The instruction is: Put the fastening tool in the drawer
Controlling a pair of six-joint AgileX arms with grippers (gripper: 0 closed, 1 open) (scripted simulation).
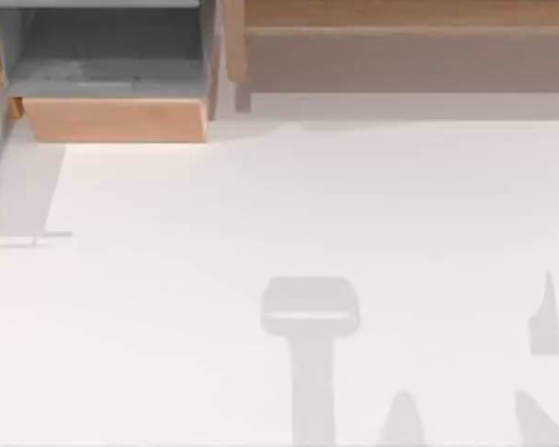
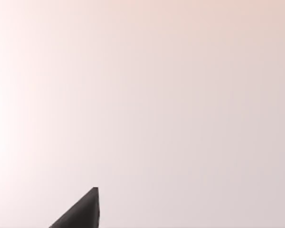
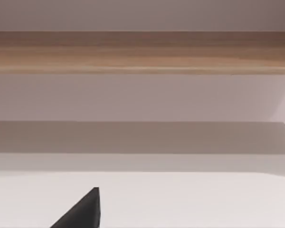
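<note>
Light tan wood fronts the drawer [image 1: 116, 119], which in the top view stands pulled open at the far left of the white bench [image 1: 214, 233]. Its grey floor and walls are bare, so it is ready to be loaded from above. Just to its right, along the far edge, runs the long brown shelf unit [image 1: 410, 37], which is no part of the job. Soft grey shadows [image 1: 309, 317] of the arms fall on the near half of the bench, suggesting both arms hang high and near, probably parked. Where the fastening tool lies cannot be told from here, and the task appears unfinished.

Left wrist view: a dark wedge of the left end effector [image 2: 80, 211] hangs before a plain pale surface. Whether it is spread or pressed together cannot be told, and nothing is seen in its grasp.

Right wrist view: a like wedge of the right end effector [image 3: 80, 211] hangs over the bench, facing the shelf unit [image 3: 142, 52] at the far side. Its state likewise cannot be told.

No brand, label or legible writing appears on any surface.
</note>
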